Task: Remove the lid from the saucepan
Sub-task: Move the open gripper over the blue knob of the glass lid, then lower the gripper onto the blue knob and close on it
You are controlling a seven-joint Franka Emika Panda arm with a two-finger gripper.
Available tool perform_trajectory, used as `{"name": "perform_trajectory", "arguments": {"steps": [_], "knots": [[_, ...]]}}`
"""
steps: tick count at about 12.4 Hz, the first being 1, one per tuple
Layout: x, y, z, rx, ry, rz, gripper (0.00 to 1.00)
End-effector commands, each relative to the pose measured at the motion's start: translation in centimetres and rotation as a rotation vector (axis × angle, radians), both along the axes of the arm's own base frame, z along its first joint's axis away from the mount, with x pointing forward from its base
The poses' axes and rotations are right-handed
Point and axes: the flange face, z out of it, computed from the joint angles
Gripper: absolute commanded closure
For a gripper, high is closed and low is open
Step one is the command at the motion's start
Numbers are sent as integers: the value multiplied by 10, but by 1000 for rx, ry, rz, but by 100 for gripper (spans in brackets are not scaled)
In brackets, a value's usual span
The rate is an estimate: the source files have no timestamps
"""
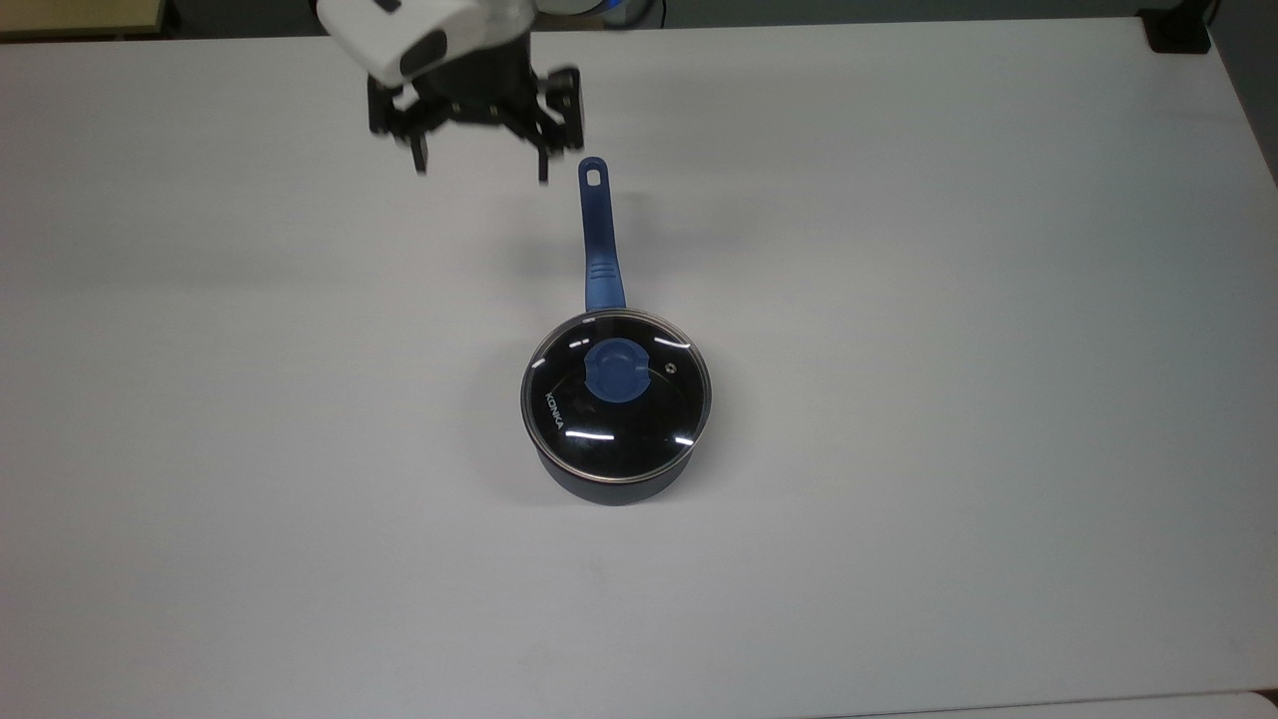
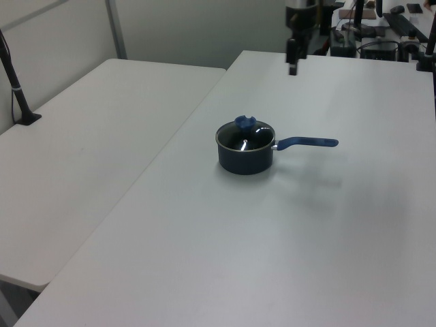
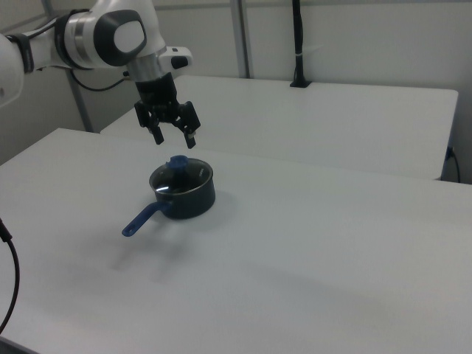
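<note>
Saucepan (image 1: 616, 439) sits mid-table (image 1: 949, 300) with the lid (image 1: 616, 397) on it – handle (image 1: 597, 235) pointing to 12 o'clock in the top view. We see the gripper (image 1: 481, 172) up in the air at about 11 o'clock from the pan, beside the handle's tip, fingers spread wide and holding nothing. Knob (image 1: 615, 370) untouched, well clear of the gripper.

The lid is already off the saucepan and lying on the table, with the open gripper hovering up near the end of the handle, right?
Not quite. The lid is not off: the top view shows it seated on the saucepan, blue knob centred. The rest holds: the gripper hovers with its jaws open near the end of the handle.
</note>
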Motion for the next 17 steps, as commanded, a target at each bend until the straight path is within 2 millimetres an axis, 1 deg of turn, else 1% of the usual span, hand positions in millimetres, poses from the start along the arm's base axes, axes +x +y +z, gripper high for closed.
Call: {"name": "perform_trajectory", "arguments": {"steps": [1,2,3,5,6,8,10,11,12,13,17], "knots": [[22,22,-9,27,-81,-34,0],[27,34,-22,25,-72,-19,0],[35,55,-39,24,-79,-7,0],[51,64,-59,40,-135,-72,0],[54,74,-62,48,-163,-97,0],[68,79,-88,57,-197,-126,0],[73,81,-111,47,-180,-111,0],[74,82,-112,49,-185,-105,0],[77,85,-120,51,-194,-101,0],[78,91,-121,55,-204,-94,0],[78,93,-120,58,-212,-86,0]]}}
